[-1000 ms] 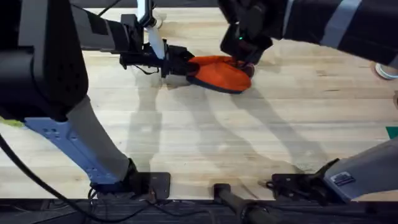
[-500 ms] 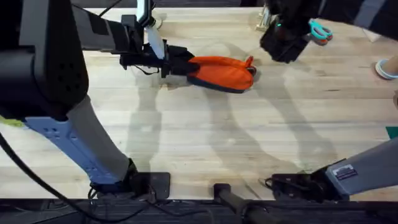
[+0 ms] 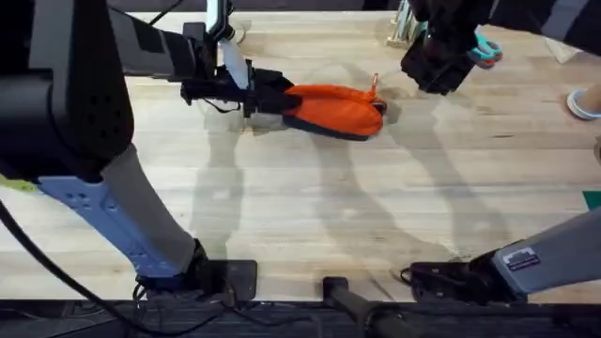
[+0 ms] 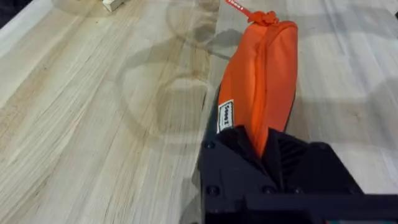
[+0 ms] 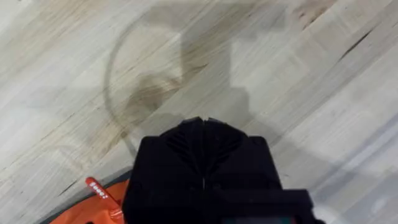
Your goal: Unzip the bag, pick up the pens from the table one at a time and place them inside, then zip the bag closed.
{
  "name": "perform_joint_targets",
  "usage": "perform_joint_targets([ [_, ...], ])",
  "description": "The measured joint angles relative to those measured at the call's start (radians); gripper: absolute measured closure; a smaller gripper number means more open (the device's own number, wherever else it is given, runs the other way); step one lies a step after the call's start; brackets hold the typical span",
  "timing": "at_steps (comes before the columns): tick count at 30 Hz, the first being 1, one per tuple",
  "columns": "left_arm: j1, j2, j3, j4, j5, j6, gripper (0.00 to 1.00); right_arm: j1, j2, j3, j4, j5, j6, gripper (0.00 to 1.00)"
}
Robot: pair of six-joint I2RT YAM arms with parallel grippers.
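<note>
Overhead view: the bag (image 3: 333, 108), an orange pouch with a dark navy lower band, lies lengthwise on the desk (image 3: 310, 216) in the upper middle of the frame, toward 12 o'clock from the arm bases. The left gripper (image 3: 266, 93) reaches in from 9 o'clock and its black fingers are closed on the bag's left end, the fabric pinched between them. At the bag's opposite end a small red zipper pull tab (image 3: 376, 83) stands up from the fabric. The right gripper (image 3: 434, 68) hangs above the desk at roughly 2 o'clock from the bag, near that end but apart from it. Teal-handled scissors (image 3: 485, 49) lie on the desk just beyond the right gripper, toward the far edge. Left wrist view: the bag (image 4: 261, 78) extends away from the left gripper (image 4: 264, 146), its zipper seam running along the top ridge and appearing closed; a white label sits on the orange side near the fingers, and the pull tab (image 4: 239, 6) lies at the far tip. Right wrist view: the right gripper (image 5: 202, 155) has its two black fingers pressed together, nothing between them, above bare wood grain; the pull tab (image 5: 98, 188) and a corner of the orange bag (image 5: 87, 214) lie beside it.
</note>
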Motion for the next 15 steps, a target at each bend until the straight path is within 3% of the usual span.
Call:
perform_joint_targets([
  [9, 0.000, 0.000, 0.000, 0.000, 0.000, 0.000, 0.959, 0.000, -0.011, 0.000, 0.003, 0.000, -0.012, 0.971],
  [15, 0.000, 0.000, 0.000, 0.000, 0.000, 0.000, 0.959, 0.000, -0.109, 0.000, 0.007, 0.000, -0.029, 0.971],
])
